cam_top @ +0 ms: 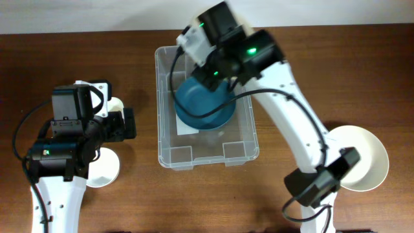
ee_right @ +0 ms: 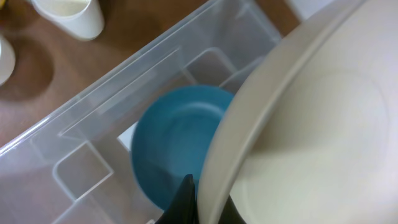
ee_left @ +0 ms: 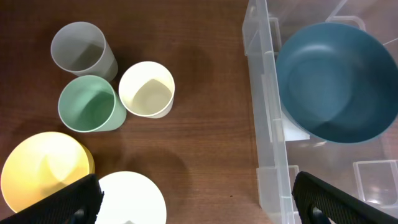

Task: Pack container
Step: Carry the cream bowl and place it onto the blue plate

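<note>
With right gripper [ee_right: 198, 202] pressed together, seemingly pinching the cream bowl [ee_right: 311, 137] by its rim over the central container [cam_top: 194, 155], and left gripper [ee_left: 196, 190] spread, risks tilted bowl slipping and jamming against the blue bowl [cam_top: 200, 107].

Grey cup [ee_left: 83, 50], green cup [ee_left: 90, 104], cream cup [ee_left: 147, 89] stand clustered on wooden table [ee_left: 199, 124].

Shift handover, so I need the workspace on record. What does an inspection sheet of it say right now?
Surface: brown wooden table, no spills seen.
Job's things: clear container holds blue bowl.
Clutter: grey cup, green cup, cream cup, yellow bowl, left white bowl left of container; right white bowl right of it.
Grippers: left gripper open, empty; right gripper shut on cream bowl.
Cables: black cable loops over container.
Surroundings: pale strip beyond table.
</note>
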`<control>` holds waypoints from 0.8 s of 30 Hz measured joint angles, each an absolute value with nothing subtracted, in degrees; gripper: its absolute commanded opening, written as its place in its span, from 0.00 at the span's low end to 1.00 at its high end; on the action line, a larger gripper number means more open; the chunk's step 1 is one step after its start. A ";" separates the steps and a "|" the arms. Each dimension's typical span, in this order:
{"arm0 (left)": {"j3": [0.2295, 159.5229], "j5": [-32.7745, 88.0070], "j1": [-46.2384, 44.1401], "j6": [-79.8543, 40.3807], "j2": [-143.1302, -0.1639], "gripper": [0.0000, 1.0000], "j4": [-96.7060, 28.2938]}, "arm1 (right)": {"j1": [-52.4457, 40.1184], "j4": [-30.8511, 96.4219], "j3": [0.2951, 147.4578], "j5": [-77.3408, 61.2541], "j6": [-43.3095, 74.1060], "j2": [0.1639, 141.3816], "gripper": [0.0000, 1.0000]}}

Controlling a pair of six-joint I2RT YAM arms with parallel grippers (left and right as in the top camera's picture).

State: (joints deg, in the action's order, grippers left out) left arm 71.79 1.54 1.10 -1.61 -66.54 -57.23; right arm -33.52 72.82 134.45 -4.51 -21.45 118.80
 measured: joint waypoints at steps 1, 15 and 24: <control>71.79 1.54 1.10 -1.61 -66.54 1.00 -57.21 | -34.04 72.77 133.97 -4.62 -21.47 119.59 0.04; 71.79 1.54 1.10 -1.61 -66.54 1.00 -57.21 | -34.98 70.43 127.20 -4.80 -22.68 130.17 0.29; 71.79 1.54 1.10 -1.61 -66.54 1.00 -57.21 | -34.65 70.52 127.74 -2.85 -20.62 130.10 0.41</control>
State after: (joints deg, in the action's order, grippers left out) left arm 71.79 1.54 1.10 -1.61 -66.54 -57.21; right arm -34.65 70.52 127.74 -2.85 -20.62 130.10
